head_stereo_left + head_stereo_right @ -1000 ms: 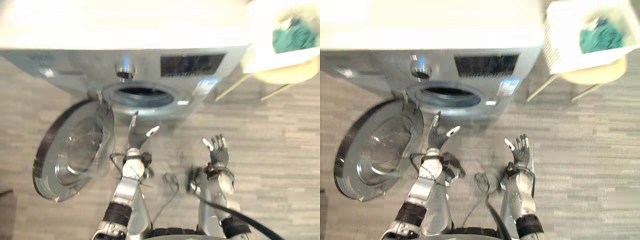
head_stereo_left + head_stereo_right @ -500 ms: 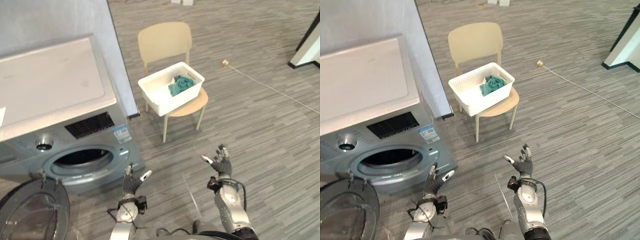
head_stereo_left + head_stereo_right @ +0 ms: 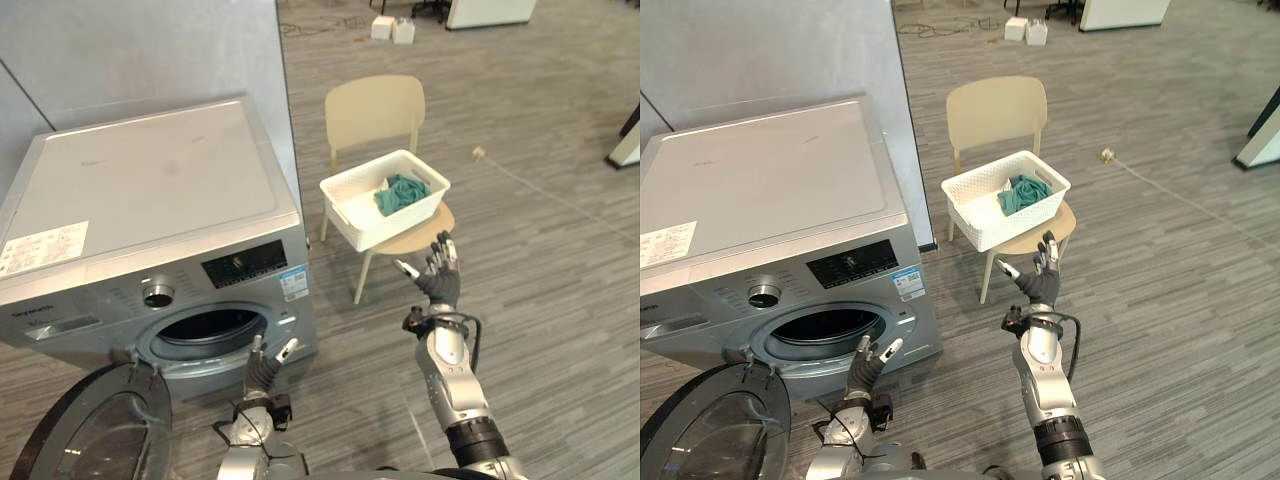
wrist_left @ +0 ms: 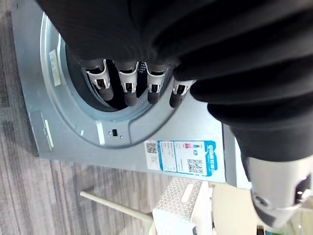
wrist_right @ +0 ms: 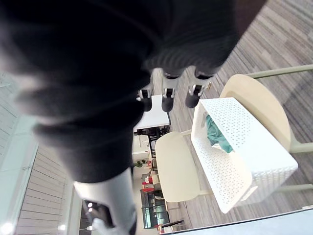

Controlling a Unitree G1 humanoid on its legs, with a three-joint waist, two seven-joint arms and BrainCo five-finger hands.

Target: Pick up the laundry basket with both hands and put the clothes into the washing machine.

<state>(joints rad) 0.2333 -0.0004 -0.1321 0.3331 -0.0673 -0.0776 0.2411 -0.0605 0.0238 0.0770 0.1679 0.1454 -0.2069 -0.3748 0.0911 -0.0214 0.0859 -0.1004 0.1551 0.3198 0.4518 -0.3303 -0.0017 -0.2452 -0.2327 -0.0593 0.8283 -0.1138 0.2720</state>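
A white perforated laundry basket (image 3: 352, 205) with green clothes (image 3: 400, 192) in it sits on a beige chair (image 3: 372, 112) to the right of the silver washing machine (image 3: 150, 200). The machine's round door (image 3: 90, 440) hangs open at the lower left, and its drum opening (image 3: 212, 330) is dark. My right hand (image 3: 437, 283) is open, raised in front of the chair, short of the basket. My left hand (image 3: 262, 368) is open, low in front of the drum opening. The basket (image 5: 234, 161) and clothes (image 5: 217, 138) lie past my right fingers (image 5: 167, 99).
A grey wall panel (image 3: 150, 50) stands behind the machine. Grey plank floor (image 3: 560, 300) spreads out to the right, with a thin cord (image 3: 540, 190) across it. Small boxes (image 3: 392, 28) sit on the floor far back.
The camera has tilted up from the machine's front to take in the chair and basket. My right hand has risen and reached toward the chair; the left stays low by the drum.
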